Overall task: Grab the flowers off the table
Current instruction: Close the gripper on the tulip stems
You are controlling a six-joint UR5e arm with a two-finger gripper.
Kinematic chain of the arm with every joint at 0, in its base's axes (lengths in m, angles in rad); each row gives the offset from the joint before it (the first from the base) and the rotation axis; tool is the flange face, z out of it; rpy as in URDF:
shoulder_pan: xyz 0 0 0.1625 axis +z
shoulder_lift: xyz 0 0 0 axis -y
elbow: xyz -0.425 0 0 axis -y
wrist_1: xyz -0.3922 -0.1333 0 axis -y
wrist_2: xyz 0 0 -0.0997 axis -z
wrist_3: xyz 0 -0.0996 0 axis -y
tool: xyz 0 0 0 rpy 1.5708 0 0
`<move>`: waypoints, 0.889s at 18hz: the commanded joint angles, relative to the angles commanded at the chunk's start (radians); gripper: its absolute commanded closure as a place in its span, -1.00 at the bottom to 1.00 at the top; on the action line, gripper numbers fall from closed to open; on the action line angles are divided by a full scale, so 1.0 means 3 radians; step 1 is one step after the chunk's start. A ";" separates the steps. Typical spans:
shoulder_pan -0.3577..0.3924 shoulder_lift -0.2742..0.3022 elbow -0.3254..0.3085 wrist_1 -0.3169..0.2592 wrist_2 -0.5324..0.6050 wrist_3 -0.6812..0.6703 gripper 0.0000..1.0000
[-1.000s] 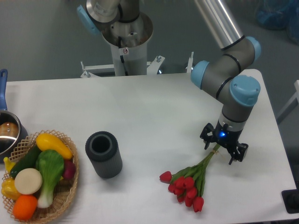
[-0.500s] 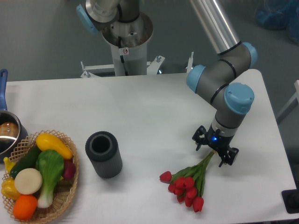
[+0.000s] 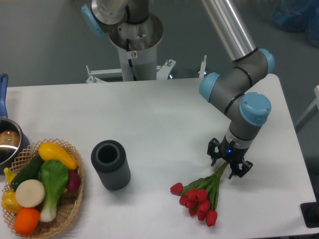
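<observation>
The flowers (image 3: 200,195), a bunch of red tulip buds with green leaves and stems, lie on the white table (image 3: 159,119) at the front right. The buds point to the front left and the stems run up to the right. My gripper (image 3: 228,165) points straight down over the stem ends. It is open, with one finger on each side of the stems. The stem tips are hidden under the gripper. The flowers still rest on the table.
A dark grey ribbed cylinder (image 3: 110,164) stands upright left of the flowers. A wicker basket of toy vegetables (image 3: 40,186) sits at the front left. A pot (image 3: 7,142) is at the left edge. The table's right edge is close to my gripper.
My gripper has moved left and toward the front, down onto the stem ends, and its fingers stand a little closer together. The flowers have not moved.
</observation>
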 joint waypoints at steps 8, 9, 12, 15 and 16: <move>0.0005 0.0010 0.0000 0.0005 -0.0005 0.0000 0.74; 0.0005 0.0010 0.0000 0.0005 -0.0005 0.0000 0.75; 0.0005 0.0031 0.0000 0.0005 -0.0010 0.0000 0.75; 0.0005 0.0117 0.0035 0.0010 -0.0122 0.0000 0.75; 0.0010 0.0148 0.0071 0.0010 -0.0209 0.0000 0.74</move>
